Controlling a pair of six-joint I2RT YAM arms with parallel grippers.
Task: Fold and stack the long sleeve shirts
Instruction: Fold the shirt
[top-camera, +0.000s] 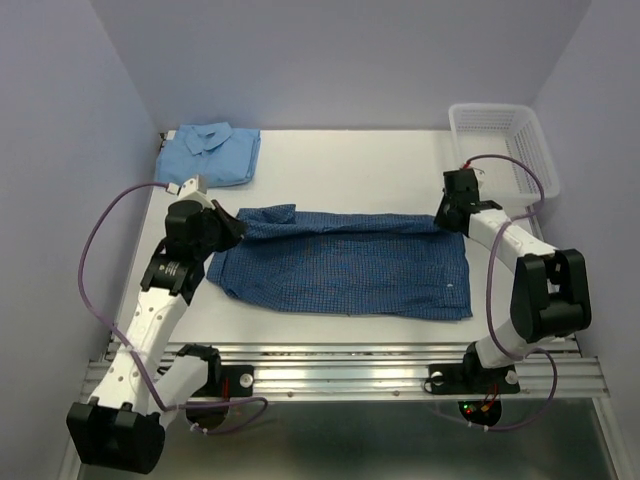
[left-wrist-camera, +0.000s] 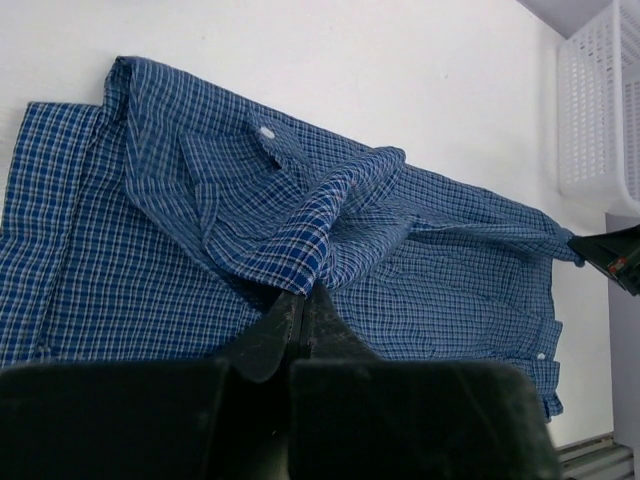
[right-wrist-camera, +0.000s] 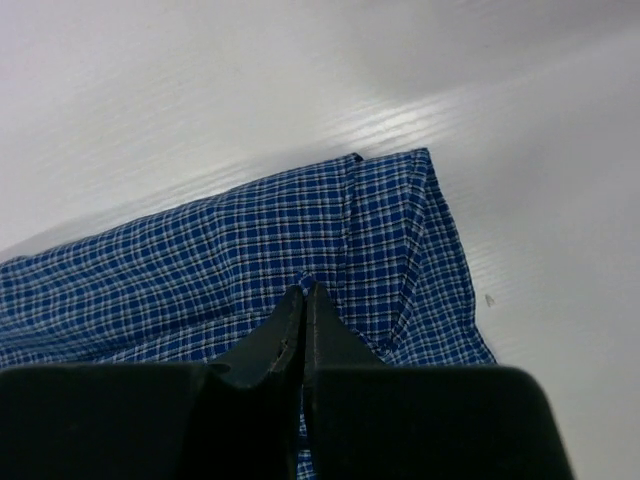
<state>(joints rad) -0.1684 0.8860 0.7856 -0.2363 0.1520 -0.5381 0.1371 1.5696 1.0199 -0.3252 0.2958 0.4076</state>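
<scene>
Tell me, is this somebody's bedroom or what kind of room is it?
Probably a robot test booth, not a bedroom: plain walls close in a white table, two robot arms are bolted to its metal rail, and shirts are their practice.

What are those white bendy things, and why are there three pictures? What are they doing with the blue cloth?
Those are two robot arms bolted to a white table. One picture looks down from above; the other two come from small cameras on each arm's wrist, so you see its black fingers up close. Each arm ends in a pincher. The left gripper is shut on a pinch of the dark blue checked shirt, and the right gripper is shut on the same shirt at its other end. The shirt lies spread across the table. A light blue shirt sits folded in the far left corner, and a white basket stands at the far right.
</scene>
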